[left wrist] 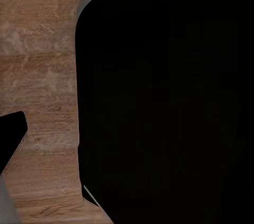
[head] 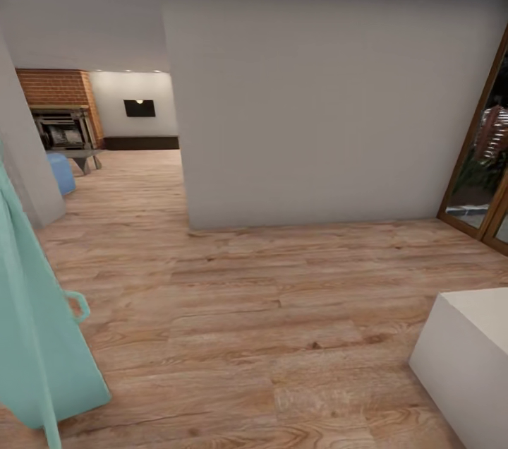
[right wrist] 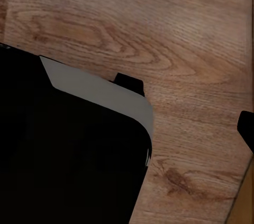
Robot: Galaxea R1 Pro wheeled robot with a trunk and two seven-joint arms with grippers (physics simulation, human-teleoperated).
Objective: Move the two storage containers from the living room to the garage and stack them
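Light wood-plank floor of the living room across the head view, running up to a broad grey-white wall, with a wood-framed glass door at far right and a pale white block at lower right. Further back on the left, brick fireplace, low table, blue seat; a teal sheet at the left edge. Storage containers nowhere to point at; black robot body over planks at both wrists, finger spread impossible to tell
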